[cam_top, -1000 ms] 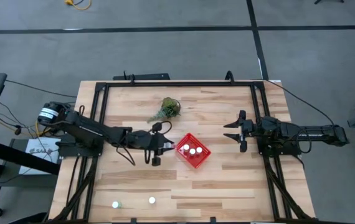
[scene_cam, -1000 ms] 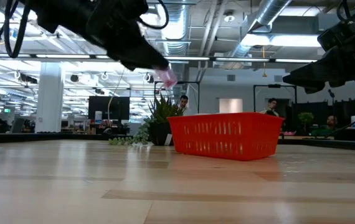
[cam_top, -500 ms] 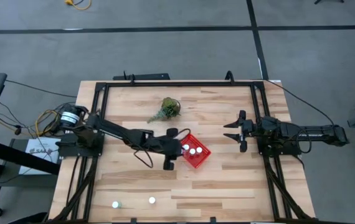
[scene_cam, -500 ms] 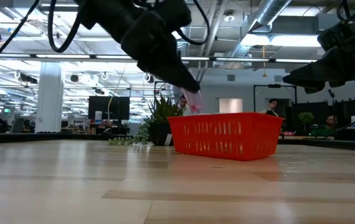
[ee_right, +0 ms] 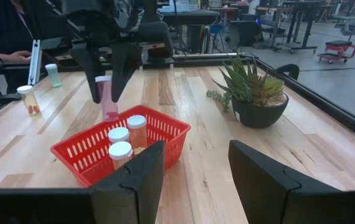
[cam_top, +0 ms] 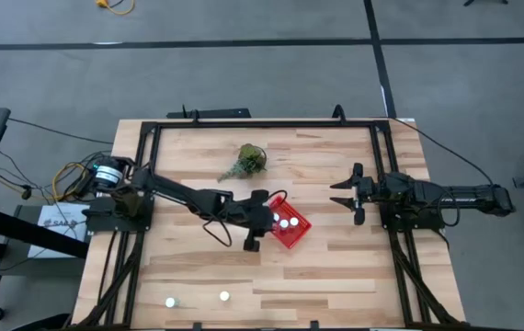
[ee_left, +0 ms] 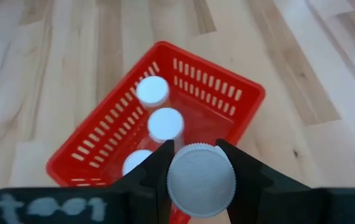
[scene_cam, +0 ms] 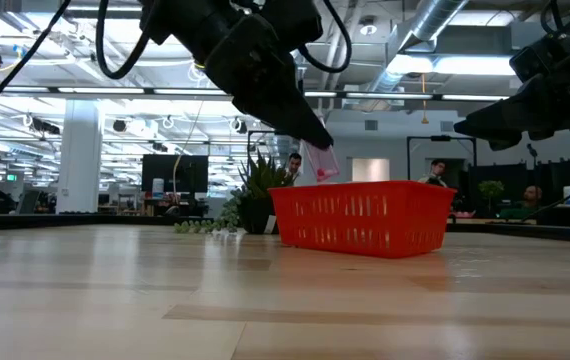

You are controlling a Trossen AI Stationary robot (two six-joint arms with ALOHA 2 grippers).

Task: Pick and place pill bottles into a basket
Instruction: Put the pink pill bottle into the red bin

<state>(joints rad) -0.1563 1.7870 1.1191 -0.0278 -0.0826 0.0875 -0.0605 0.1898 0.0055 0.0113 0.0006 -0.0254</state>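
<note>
The red basket [cam_top: 290,228] stands mid-table and holds three white-capped pill bottles [ee_left: 165,124]. My left gripper [cam_top: 268,217] is over the basket's left edge, shut on another pill bottle [scene_cam: 321,163] with a white cap and a clear pinkish body. That bottle is above the basket [scene_cam: 360,218]. Two more pill bottles [cam_top: 170,302], [cam_top: 224,296] stand on the table near the front edge. My right gripper [cam_top: 347,194] is open and empty to the right of the basket, off the table. My left gripper pinches the bottle at its cap end [ee_left: 172,177] between its two fingers, one on each side of the cap. The fingers slant down from the table's left. The bottle hangs roughly upright below the fingers [ee_right: 108,99], clear of the basket's rim.
A green potted plant [cam_top: 248,161] stands behind the basket toward the far edge. A black frame [cam_top: 244,124] runs round the table's edges. Bare wood lies between the basket and the two front bottles.
My left gripper has carried the pill bottle toward the table's right, from left of the basket to above its left edge, and has dropped a little. It has stayed shut on the bottle.
</note>
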